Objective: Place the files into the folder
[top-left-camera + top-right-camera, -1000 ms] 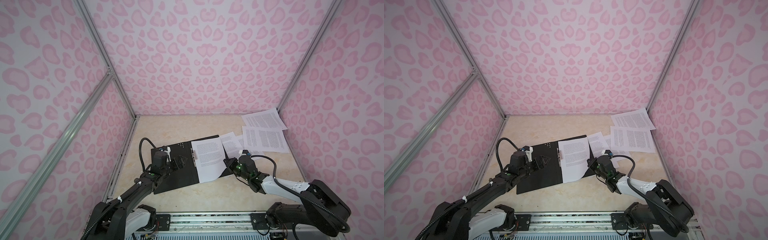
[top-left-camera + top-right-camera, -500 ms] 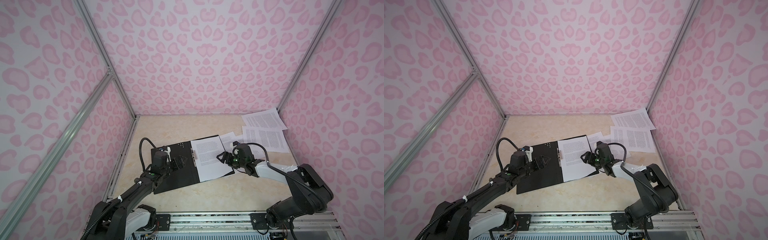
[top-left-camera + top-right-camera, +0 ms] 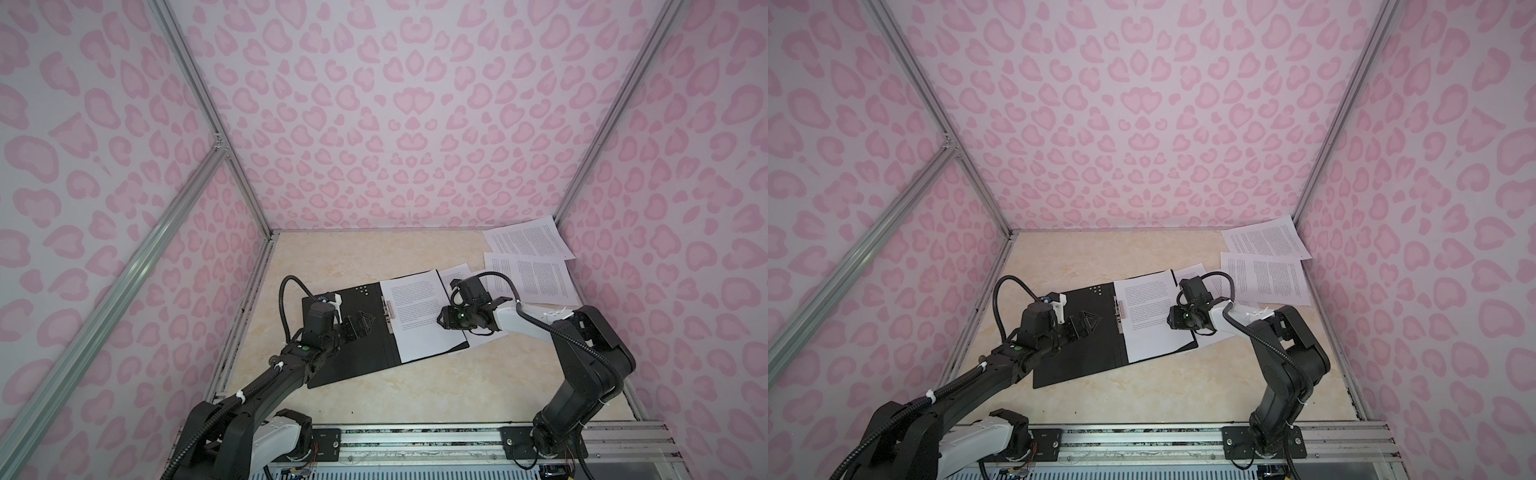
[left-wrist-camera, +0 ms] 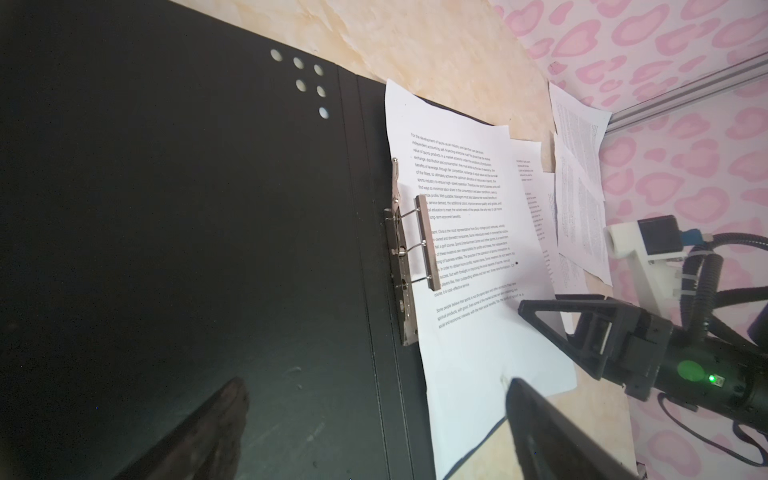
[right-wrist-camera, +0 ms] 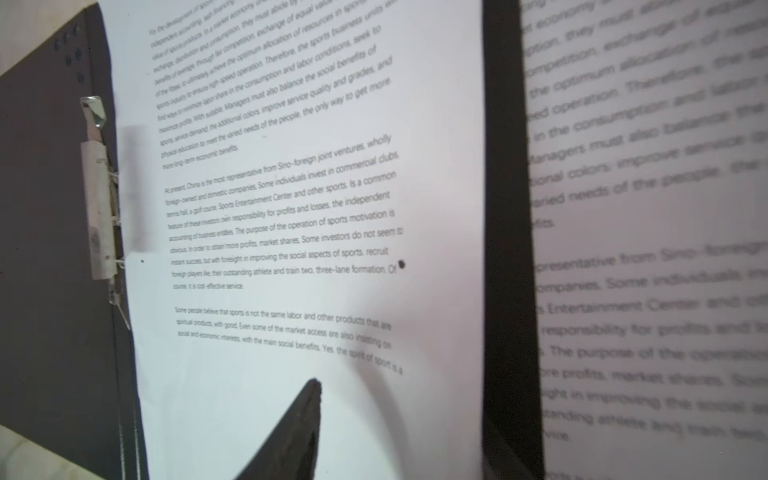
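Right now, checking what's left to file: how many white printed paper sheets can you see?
5 white printed paper sheets: one in the open black folder, two overlapping beside its right edge, two by the far right corner. More may be hidden underneath.

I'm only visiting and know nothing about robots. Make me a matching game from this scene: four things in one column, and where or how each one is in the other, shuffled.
Things
1. folder
2. metal clip
3. left gripper
4. farthest printed sheet

Places and states
A. in the far right corner of the table
B. lying open, black inside facing up
C. jaws open, above the folder's left half
D. silver, along the folder's fold

Pairs: 1-B, 2-D, 3-C, 4-A
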You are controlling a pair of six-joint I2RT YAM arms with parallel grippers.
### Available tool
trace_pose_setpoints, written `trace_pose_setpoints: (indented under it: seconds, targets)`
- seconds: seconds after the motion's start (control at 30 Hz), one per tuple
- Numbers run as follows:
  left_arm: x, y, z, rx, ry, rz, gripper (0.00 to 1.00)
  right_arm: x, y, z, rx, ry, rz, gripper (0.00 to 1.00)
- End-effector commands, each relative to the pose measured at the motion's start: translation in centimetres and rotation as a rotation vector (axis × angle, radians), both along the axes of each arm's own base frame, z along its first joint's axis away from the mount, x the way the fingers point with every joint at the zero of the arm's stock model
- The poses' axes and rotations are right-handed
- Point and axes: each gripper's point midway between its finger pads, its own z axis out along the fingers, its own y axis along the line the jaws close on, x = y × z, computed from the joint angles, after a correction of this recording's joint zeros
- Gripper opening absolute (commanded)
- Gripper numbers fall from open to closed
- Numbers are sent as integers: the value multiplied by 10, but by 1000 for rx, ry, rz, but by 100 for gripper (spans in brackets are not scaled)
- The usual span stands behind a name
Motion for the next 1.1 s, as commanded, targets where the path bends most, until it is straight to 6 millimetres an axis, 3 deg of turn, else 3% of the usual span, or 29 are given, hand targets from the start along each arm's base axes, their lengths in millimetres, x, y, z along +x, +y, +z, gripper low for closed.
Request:
trace_pose_setpoints:
  seconds: [0.0, 0.17, 0.37, 1.07]
  targets:
    - [2, -1, 2, -1, -9, -7, 98, -9, -8, -6, -40, 17, 8, 35]
    - [2, -2, 1, -3, -5, -9, 98, -8, -9, -3, -33, 3, -4, 14]
    - [2, -2, -1, 2, 0, -8, 98, -5, -9, -5, -45, 11, 5, 0]
    - [3, -3, -2, 0, 5, -12, 98, 0, 6, 3, 12, -3, 29, 0]
